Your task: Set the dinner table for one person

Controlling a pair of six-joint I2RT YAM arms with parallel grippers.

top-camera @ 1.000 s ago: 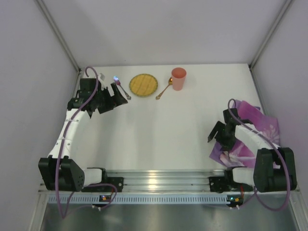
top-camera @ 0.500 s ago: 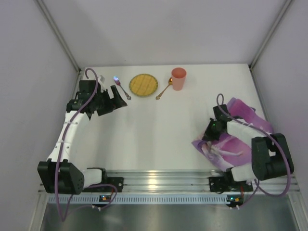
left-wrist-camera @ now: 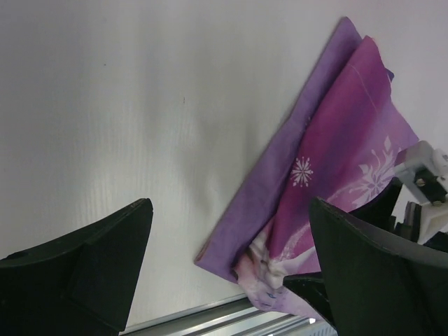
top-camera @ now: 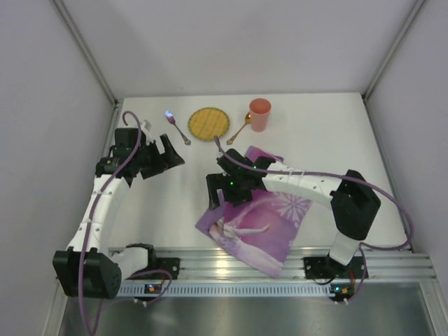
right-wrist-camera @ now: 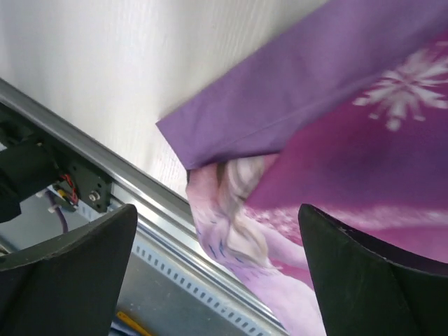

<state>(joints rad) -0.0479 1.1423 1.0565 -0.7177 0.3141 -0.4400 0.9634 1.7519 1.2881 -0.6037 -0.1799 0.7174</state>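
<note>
White bench [top-camera: 315, 143] is seen across the whole workspace, bounded at its near edge by a silver rail [top-camera: 203, 260]. The purple placemat [top-camera: 260, 225], bunched at the right edge a second ago, has been dragged to the middle of the near edge, where it lies partly folded and overhangs the rail. The right arm has been swung in from the right edge and is stretched leftward, its pincer [top-camera: 218, 196] released over the mat's left corner. The left arm is bent beside the left edge, its pincer [top-camera: 171, 147] spread wide, nothing held. Along the far edge are lined up a fork [top-camera: 178, 128], a yellow plate [top-camera: 208, 124], a spoon [top-camera: 240, 129] and a pink cup [top-camera: 260, 114].
</note>
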